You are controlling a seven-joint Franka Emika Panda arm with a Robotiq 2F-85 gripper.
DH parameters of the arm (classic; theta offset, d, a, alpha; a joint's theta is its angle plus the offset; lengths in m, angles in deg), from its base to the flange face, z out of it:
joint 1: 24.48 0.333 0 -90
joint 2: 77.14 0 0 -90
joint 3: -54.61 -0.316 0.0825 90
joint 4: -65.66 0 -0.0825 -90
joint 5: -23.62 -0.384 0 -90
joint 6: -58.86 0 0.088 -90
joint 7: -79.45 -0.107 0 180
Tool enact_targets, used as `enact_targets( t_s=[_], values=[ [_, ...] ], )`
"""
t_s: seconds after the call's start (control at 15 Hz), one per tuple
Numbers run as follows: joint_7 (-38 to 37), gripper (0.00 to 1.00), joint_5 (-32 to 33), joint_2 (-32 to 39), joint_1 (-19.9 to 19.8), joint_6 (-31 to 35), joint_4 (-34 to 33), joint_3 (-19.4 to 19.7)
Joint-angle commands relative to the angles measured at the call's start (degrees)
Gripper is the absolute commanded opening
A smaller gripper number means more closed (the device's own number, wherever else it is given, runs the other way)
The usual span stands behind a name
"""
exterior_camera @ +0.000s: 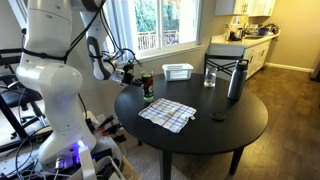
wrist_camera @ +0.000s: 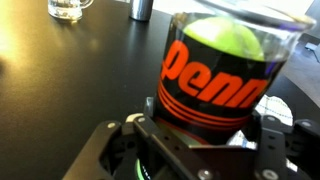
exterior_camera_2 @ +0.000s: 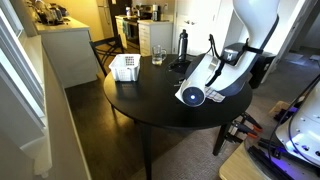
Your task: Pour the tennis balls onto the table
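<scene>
Gripper (wrist_camera: 205, 125) closing on can (wrist_camera: 215, 80) (tennis ball (wrist_camera: 225, 38) inside shows best in wrist view)

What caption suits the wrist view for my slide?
Tool closes on the Penn can, a tennis ball showing inside, black table behind.

Glossy table (wrist_camera: 60, 70), clear plastic can (wrist_camera: 215, 85)

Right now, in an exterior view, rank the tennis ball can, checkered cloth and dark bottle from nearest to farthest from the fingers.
1. Tennis ball can: closest, at the left.
2. Checkered cloth: next, front of centre.
3. Dark bottle: farthest, on the right side.
</scene>
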Motion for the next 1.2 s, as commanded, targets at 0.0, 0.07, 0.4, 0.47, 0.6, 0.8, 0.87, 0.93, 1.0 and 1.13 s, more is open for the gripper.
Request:
enact_targets(
  t_s=[0.0, 0.07, 0.4, 0.47, 0.6, 0.8, 0.87, 0.93, 1.0, 1.13],
  values=[
    [-1.5, 0.49, 1.5, -0.1, -0.6, -0.9, 0.3, -0.4],
    [-1.4, 0.45, 1.5, -0.1, -0.6, -0.9, 0.2, -0.4],
    [-1.5, 0.41, -0.4, -0.9, -1.6, 1.0, -0.5, -0.6],
    [-1.7, 0.41, -1.1, -1.2, -1.9, 1.7, -0.8, -0.7],
    [-1.6, 0.41, -3.7, -1.8, -3.4, 4.7, -1.9, -0.9],
    [-0.4, 0.41, -8.4, -3.1, -5.7, 10.2, -3.7, -1.0],
    [-0.1, 0.41, -9.9, -3.6, -6.4, 12.2, -4.3, -0.8],
    [0.2, 0.41, -11.2, -3.9, -7.1, 14.4, -4.8, -0.6],
    [0.3, 0.41, -12.6, -4.4, -7.7, 16.6, -5.2, -0.4],
    [0.6, 0.41, -15.3, -4.8, -9.1, 21.1, -6.0, 0.1]
  ],
)
